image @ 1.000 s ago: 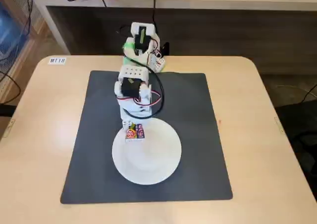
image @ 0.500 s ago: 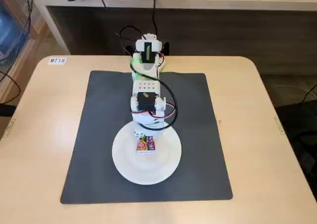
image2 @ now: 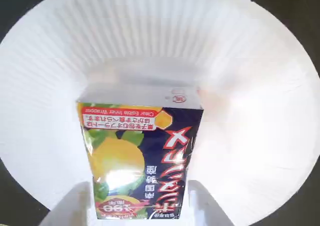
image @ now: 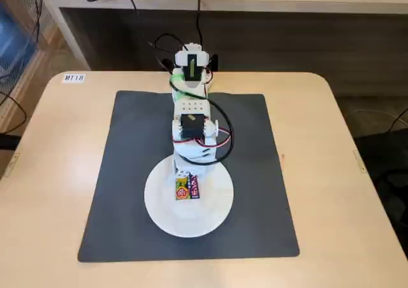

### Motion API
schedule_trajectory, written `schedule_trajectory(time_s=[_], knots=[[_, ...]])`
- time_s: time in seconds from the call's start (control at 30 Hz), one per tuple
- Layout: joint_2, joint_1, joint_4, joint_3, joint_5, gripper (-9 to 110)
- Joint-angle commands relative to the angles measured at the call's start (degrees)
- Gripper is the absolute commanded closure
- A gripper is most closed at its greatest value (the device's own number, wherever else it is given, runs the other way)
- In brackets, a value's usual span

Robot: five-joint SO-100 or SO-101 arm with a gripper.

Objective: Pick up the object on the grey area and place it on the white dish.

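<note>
The packet (image: 187, 187), yellow with red and purple print, is over the near-middle of the white dish (image: 191, 221), which lies on the front half of the grey mat (image: 121, 173). My gripper (image: 183, 176) reaches down from the arm over the dish's back rim and is shut on the packet. In the wrist view the packet (image2: 137, 161) sits between my two white fingers (image2: 75, 208), with the gripper (image2: 142, 208) at the bottom edge. The ribbed dish (image2: 250, 86) fills the view behind it. I cannot tell whether the packet touches the dish.
The mat lies on a beige table (image: 331, 173) with a label (image: 74, 78) at its back left corner. The arm's base (image: 190, 65) stands at the mat's back edge, with cables behind it. Dark mat (image2: 12, 6) shows in the wrist view's corners.
</note>
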Motion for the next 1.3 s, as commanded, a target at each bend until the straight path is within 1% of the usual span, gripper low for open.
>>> schedule_trajectory(time_s=[0.0, 0.1, 0.3, 0.43, 0.5, 0.57, 0.7, 0.8, 0.87, 1.0, 1.07, 1.17, 1.27], knots=[[7.9, -0.3, 0.3, -2.7, -3.1, 101], [12.2, 0.0, 0.2, -3.6, -14.2, 101], [12.6, 0.9, 0.2, -19.2, -51.7, 101], [19.6, -1.7, 0.4, -18.4, -72.2, 101], [23.4, -3.6, 0.6, -17.1, -79.9, 101], [30.8, -5.1, 0.6, -10.0, -85.1, 101], [52.8, -3.7, 0.3, 10.7, -89.2, 101], [68.9, -0.6, -0.9, 23.5, -89.4, 101], [80.0, 0.2, -4.9, 35.0, -89.0, 101], [107.3, 0.6, -20.2, 69.0, -85.8, 101], [119.2, 0.9, -24.8, 83.5, -83.8, 101], [132.7, 0.3, -27.4, 100.3, -82.6, 101], [142.5, 0.0, -27.6, 113.1, -82.5, 101]])
